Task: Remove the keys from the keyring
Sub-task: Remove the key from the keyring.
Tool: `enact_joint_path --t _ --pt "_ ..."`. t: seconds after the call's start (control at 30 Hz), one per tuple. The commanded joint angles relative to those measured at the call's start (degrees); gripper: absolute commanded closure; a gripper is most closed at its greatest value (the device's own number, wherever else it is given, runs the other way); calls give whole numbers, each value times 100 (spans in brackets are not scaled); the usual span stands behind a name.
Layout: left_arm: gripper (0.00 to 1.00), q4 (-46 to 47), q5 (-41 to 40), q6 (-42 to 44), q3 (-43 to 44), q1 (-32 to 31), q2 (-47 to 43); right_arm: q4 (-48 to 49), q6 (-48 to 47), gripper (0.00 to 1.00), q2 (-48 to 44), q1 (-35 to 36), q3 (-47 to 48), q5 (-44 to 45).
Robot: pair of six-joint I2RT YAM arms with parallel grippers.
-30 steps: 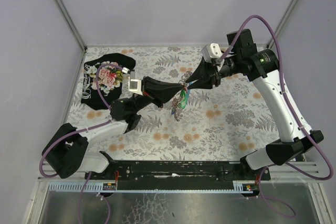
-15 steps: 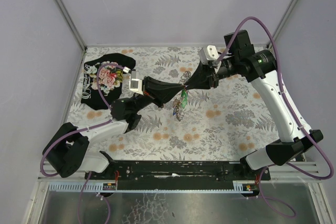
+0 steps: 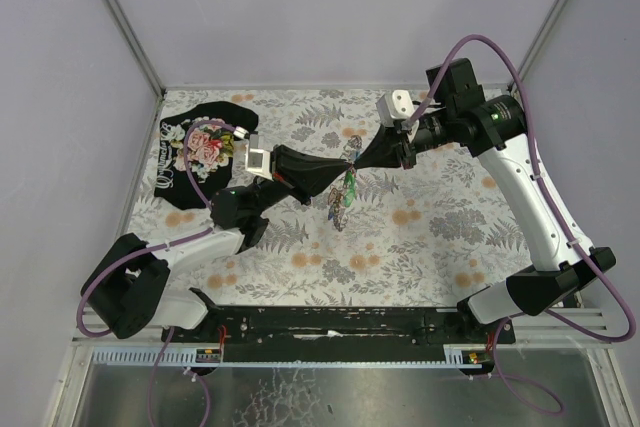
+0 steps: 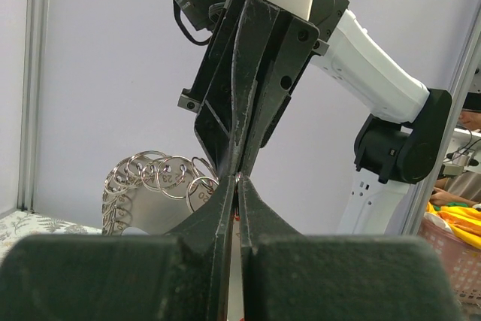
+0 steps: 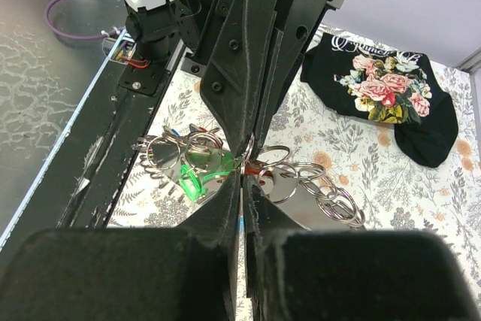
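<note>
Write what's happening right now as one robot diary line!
left gripper: shut on keyring | right gripper: shut on keyring, tip to tip | keys: dangling below, not yet off

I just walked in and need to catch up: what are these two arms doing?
Both arms meet tip to tip above the floral table. The left gripper and the right gripper are pinched shut on the keyring, whose keys dangle beneath. No key looks removed yet.

White arms [image 3: 532,197]; black joints [image 3: 495,119]; purple cables [image 3: 487,35]
</note>
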Motion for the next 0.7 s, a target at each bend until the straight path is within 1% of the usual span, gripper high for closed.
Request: enact_joint_path --t 0.0,0.1,0.27,0.3,0.57,0.63,0.67 --pt "100 474 -69 -95 151 62 -97 -136 -126 96 -84 35 98 -2" --pt "100 482 -112 -106 138 71 -133 -146 -171 99 -99 38 56 70" --pt "100 483 -356 -139 84 96 -229 -106 -212 99 -174 47 -144 320" --pt "100 487 -400 -148 82 97 -235 -91 -371 99 -196 52 -191 343" --pt "100 484 -575 -327 142 87 -93 315 -284 99 -284 115 -615 240" --pt "100 491 -605 -340 137 89 -37 401 -94 97 -286 137 -669 236" --pt "100 491 -619 -343 128 88 -25 393 -89 93 -286 140 -685 229"
